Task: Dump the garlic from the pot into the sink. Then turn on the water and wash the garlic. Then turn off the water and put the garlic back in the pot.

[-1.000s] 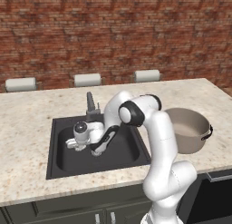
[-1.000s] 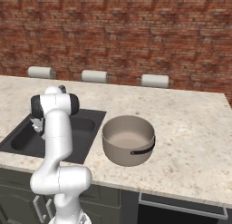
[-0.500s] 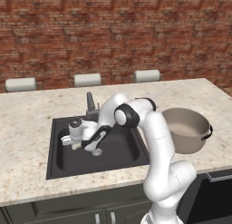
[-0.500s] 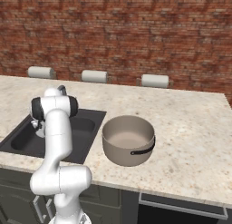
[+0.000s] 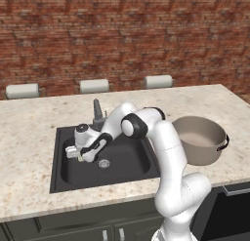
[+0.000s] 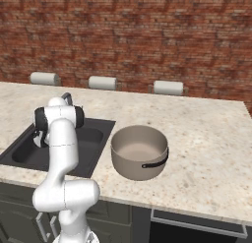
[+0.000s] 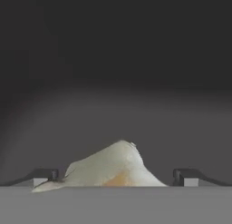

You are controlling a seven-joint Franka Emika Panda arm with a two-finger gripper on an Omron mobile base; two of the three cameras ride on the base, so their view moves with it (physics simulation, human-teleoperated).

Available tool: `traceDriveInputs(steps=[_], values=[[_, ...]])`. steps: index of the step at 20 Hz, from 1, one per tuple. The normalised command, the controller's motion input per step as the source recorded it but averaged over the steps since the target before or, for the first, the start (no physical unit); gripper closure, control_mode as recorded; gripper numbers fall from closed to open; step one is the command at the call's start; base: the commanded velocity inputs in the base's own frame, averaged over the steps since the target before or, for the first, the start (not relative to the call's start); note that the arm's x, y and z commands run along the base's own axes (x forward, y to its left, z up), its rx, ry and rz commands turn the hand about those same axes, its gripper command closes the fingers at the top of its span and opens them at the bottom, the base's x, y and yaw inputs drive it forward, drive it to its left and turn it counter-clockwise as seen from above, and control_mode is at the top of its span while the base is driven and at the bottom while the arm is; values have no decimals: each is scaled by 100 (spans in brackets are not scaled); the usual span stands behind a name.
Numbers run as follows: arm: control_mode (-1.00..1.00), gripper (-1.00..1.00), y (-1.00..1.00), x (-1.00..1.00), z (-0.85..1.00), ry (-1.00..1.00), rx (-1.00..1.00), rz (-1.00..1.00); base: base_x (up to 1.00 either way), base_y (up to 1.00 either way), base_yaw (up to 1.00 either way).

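In the hand view the pale lumpy garlic (image 7: 113,168) lies on the dark sink floor (image 7: 113,105), right in front of my gripper (image 7: 115,177). The gripper is open, with one dark fingertip (image 7: 43,175) on each side of the bulb. Seen from the left base view, the gripper (image 5: 73,152) is low in the left part of the sink (image 5: 56,179), and a bit of garlic (image 5: 80,158) shows beside it. The grey-beige pot (image 5: 197,140) stands upright on the counter right of the sink, also seen as the pot (image 6: 139,151) in the right base view.
The silver drain (image 5: 103,163) sits just right of the hand, and the short grey faucet (image 5: 97,108) rises behind the basin. Three pale chair backs (image 5: 93,85) line the brick wall. My arm spans the sink's right half.
My hand has moved left across the basin and dropped lower toward the sink floor. The pot has not moved.
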Motion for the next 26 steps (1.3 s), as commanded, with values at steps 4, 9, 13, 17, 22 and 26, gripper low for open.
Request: traceDriveInputs(steps=[4, 9, 13, 17, 22, 26], values=[[-100, -100, 11, -2, -45, 19, 0, -6, 0, 0, 0], [-100, 100, 29, 0, -41, 19, 0, -7, 0, 0, 0], [-100, 100, 12, -21, -9, 3, 0, -8, 0, 0, 0], [-100, 100, 0, -73, 8, -5, 0, -10, 0, 0, 0], [-100, 100, 0, -87, 33, -16, -1, -14, 0, 0, 0], [-100, 100, 0, -54, 71, -18, -1, -11, 0, 0, 0]])
